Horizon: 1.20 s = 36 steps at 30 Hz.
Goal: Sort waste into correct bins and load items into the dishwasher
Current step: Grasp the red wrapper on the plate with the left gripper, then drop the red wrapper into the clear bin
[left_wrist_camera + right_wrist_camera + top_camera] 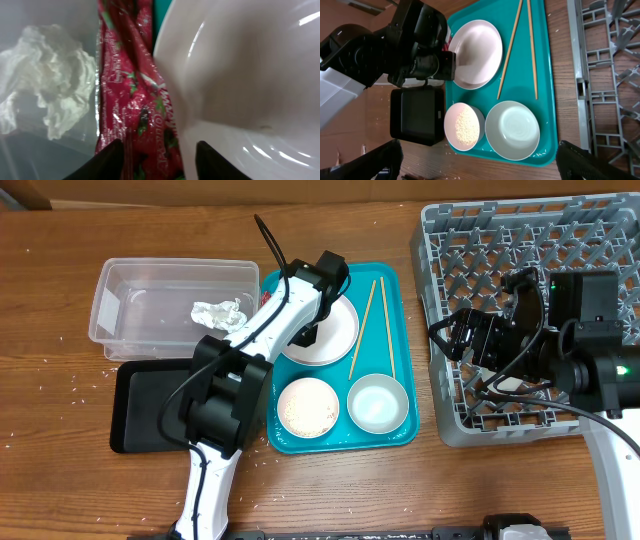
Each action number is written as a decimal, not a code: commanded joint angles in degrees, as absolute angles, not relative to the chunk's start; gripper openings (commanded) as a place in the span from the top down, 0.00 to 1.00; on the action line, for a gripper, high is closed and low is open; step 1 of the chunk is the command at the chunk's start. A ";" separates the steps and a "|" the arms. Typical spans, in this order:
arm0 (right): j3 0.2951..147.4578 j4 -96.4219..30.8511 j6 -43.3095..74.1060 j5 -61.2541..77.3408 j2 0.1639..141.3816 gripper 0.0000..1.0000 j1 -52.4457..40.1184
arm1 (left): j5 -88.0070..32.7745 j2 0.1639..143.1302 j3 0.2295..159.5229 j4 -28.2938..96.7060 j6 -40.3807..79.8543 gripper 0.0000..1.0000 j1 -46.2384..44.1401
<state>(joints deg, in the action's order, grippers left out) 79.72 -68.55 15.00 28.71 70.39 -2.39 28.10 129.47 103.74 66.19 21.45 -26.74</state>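
Red wrapper (131,100) — tight between clear tub (50,20) and plate (235,70) rim

White-and-black left arm (235,380) reaches up from the near edge, wrist tipped downward, black two-finger left gripper (159,161) spread apart, black right arm (575,350) hovers high on the right, right gripper (480,162) gapes wide, dark fingertips (382,160) out at the frame corners
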 commanded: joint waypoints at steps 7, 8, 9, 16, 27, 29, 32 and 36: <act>80.97 -68.42 14.96 29.21 70.19 0.00 -2.68 | 31.14 128.64 107.13 69.80 25.61 0.96 -26.65; 80.97 -68.42 14.96 29.21 70.19 0.00 -2.68 | 30.33 128.27 108.16 70.67 25.78 0.96 -26.65; 80.97 -68.42 14.96 29.21 70.19 0.00 -2.68 | 28.71 127.61 109.62 71.75 25.76 0.96 -26.65; 80.97 -68.47 14.96 29.21 70.19 0.00 -2.68 | 16.45 119.96 117.10 74.54 25.74 0.96 -25.10; 80.97 -68.45 14.96 29.21 70.19 0.00 -2.68 | 14.13 115.74 115.22 78.19 28.77 0.96 -10.09; 80.97 -68.42 14.98 29.23 70.19 0.00 -2.68 | 10.63 116.84 113.19 77.45 28.45 0.69 -6.90; 80.97 -68.42 14.96 29.21 70.19 0.00 -2.68 | 2.76 117.80 111.02 75.61 22.13 0.23 -3.90; 80.97 -68.20 14.94 29.19 70.19 0.00 -2.66 | -1.19 115.57 111.39 75.44 16.23 0.21 -3.46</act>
